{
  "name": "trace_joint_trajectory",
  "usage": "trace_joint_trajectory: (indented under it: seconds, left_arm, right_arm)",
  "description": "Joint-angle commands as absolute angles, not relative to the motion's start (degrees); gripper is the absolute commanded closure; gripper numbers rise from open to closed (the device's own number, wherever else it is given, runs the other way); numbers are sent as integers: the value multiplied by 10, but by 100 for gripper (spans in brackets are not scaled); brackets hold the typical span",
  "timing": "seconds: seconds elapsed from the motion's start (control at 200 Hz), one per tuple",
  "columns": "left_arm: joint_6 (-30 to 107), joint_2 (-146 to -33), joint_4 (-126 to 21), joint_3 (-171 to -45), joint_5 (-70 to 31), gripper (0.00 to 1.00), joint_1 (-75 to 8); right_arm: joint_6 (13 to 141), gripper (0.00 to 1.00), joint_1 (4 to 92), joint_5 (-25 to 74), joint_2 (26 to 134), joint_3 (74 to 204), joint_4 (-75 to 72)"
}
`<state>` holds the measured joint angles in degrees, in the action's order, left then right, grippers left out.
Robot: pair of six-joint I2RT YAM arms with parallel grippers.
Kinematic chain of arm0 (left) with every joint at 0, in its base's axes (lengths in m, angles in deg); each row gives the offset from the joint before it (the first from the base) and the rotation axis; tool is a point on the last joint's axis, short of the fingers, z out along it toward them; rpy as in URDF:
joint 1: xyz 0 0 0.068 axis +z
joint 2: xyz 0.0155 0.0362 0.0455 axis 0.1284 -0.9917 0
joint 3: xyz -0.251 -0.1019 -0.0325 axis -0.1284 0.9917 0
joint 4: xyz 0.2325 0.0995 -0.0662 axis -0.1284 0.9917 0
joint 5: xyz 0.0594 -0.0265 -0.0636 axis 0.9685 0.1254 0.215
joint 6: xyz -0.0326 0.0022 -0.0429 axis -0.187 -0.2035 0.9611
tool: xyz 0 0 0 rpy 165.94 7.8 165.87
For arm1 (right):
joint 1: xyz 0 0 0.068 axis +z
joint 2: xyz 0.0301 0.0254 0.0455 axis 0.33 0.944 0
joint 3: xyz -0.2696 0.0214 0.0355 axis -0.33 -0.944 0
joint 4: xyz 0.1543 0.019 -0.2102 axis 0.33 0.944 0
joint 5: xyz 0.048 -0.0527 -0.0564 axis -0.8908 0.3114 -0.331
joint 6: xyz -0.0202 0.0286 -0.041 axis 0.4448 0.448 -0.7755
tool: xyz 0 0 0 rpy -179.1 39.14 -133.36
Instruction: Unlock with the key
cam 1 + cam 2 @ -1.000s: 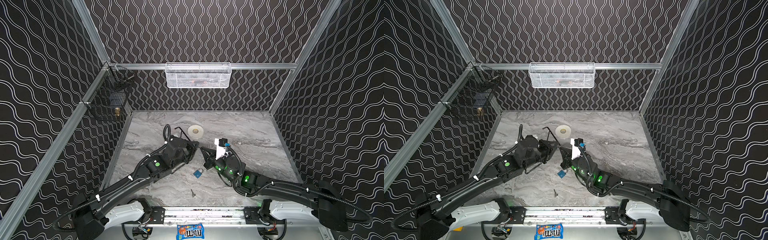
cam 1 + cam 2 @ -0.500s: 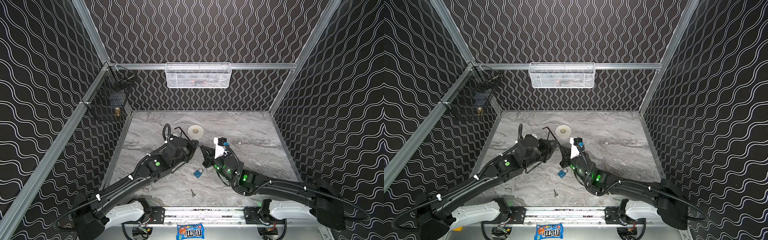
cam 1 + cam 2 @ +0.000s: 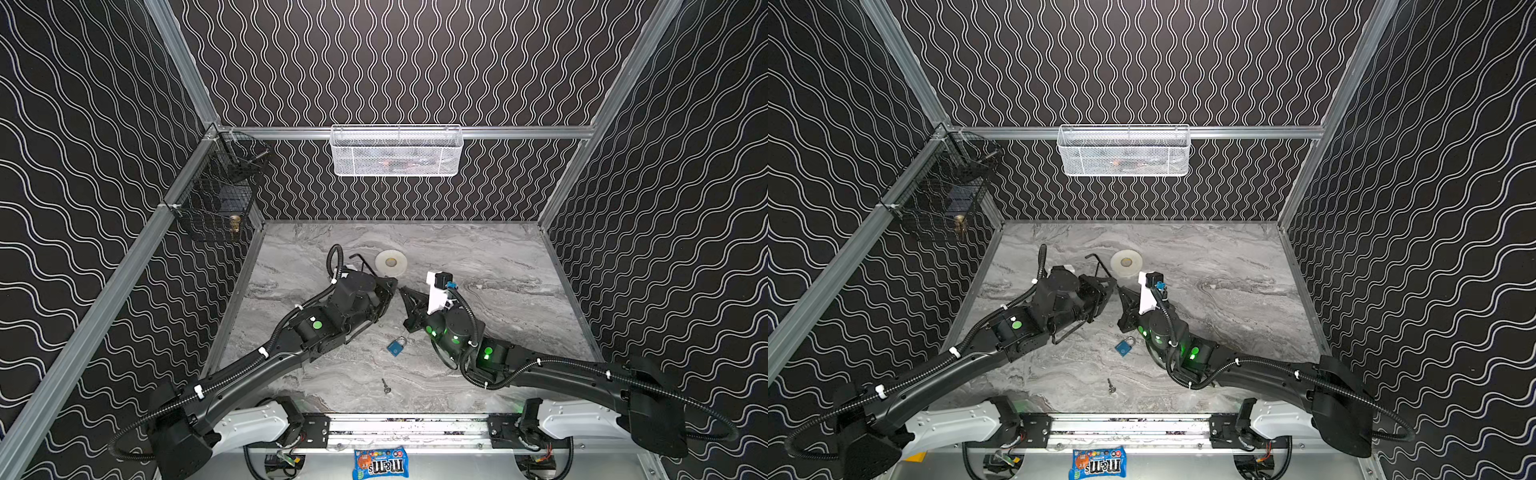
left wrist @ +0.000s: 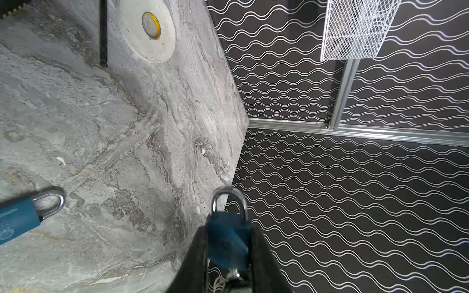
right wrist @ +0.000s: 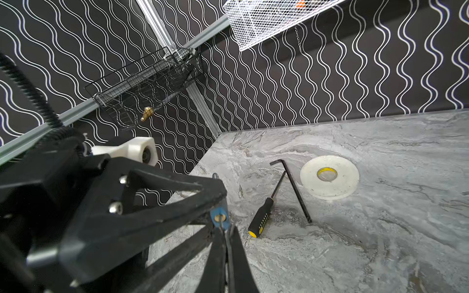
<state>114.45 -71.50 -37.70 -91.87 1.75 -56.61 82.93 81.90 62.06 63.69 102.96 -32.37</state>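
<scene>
My left gripper is shut on a blue padlock, gripping its body with the silver shackle pointing away from the wrist. In both top views it meets my right gripper tip to tip above the table's middle. The right gripper is shut on a thin metal key. The key's tip sits at the brass keyhole in the padlock's blue underside. How deep it sits I cannot tell.
A second blue padlock and a loose small key lie on the marble table. Behind the grippers lie a tape roll, a hex key and a screwdriver. A white mesh basket and a black wire basket hang on the walls.
The right arm has shifted very slightly toward the left gripper. Both grips are unchanged.
</scene>
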Motion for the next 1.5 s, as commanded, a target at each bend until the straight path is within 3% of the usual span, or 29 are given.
trace_joint_trajectory:
  seconds: [0.0, 0.52, 0.836, 1.496]
  left_arm:
    - [1138, -717, -373, -932, -23, 100, -569]
    - [1165, -756, -354, -958, -11, 100, -573]
    - [1176, -753, -357, -952, -7, 100, -573]
    - [1188, -726, -392, -935, -7, 100, -573]
  right_arm:
    - [818, 100, 819, 657, 650, 1043, -323]
    - [701, 100, 852, 714, 699, 1048, -411]
    - [623, 100, 876, 677, 713, 1020, -523]
    - [586, 100, 880, 683, 770, 992, -575]
